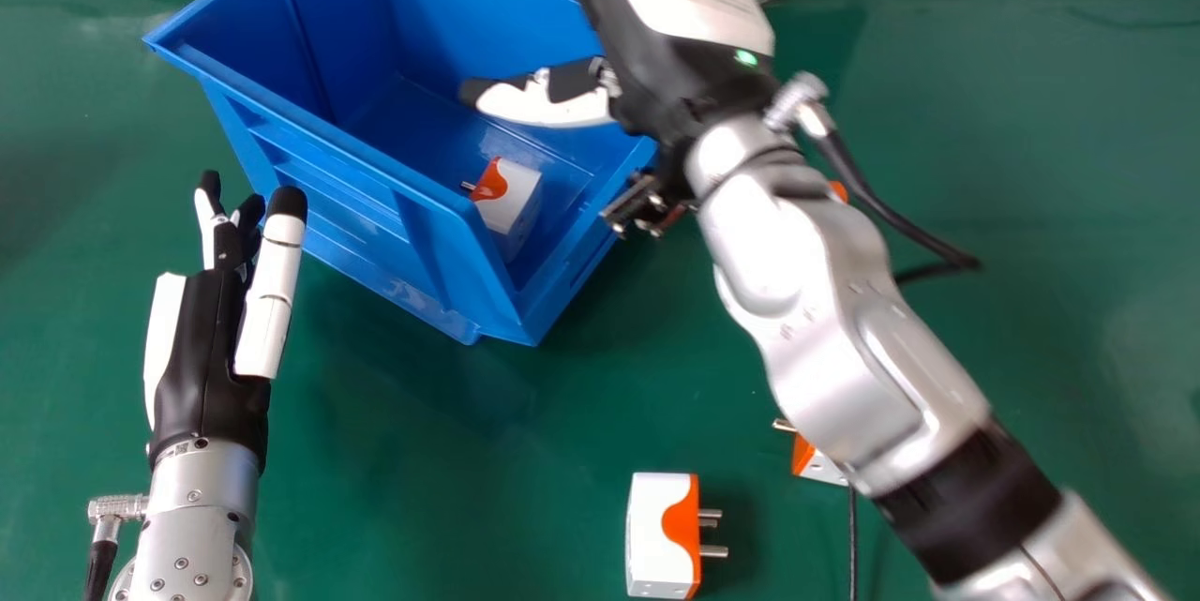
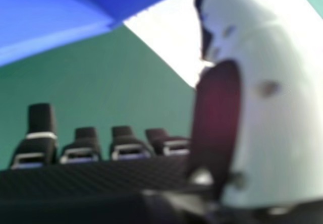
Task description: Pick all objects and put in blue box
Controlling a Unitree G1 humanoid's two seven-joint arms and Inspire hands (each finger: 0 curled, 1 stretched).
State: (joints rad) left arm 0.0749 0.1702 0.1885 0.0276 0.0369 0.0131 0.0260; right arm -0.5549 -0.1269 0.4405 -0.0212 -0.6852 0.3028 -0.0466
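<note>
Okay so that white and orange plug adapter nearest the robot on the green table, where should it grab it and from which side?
Probably by the white body of the plug adapter, coming from above, with thumb and fingers on its near and far ends. Its metal pins stick out to the robot's right, so that grip should keep clear of them.
</note>
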